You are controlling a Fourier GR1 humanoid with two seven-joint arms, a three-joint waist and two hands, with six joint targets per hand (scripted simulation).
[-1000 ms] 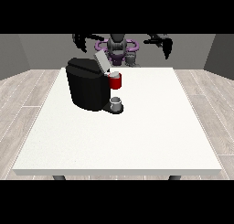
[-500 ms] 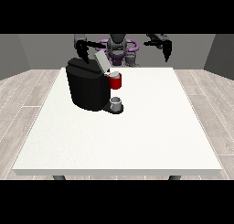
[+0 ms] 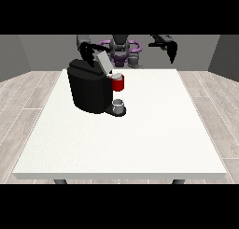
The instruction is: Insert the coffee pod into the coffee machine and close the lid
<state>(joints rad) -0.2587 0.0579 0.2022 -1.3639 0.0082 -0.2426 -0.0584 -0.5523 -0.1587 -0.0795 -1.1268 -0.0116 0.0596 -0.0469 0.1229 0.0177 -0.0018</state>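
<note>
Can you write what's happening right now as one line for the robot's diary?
coffee machine: lid up | hand at the view's left: by lid | hand at the view's right: raised, away | white table

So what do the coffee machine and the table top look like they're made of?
The coffee machine looks like black plastic with a matte finish, since it shows almost no shine; its raised lid is a lighter grey, maybe metal or plastic. The table top looks like a smooth white laminate with a faint speckle.

Coffee machine (image 3: 88, 90) lid (image 3: 103, 62) raised
</note>
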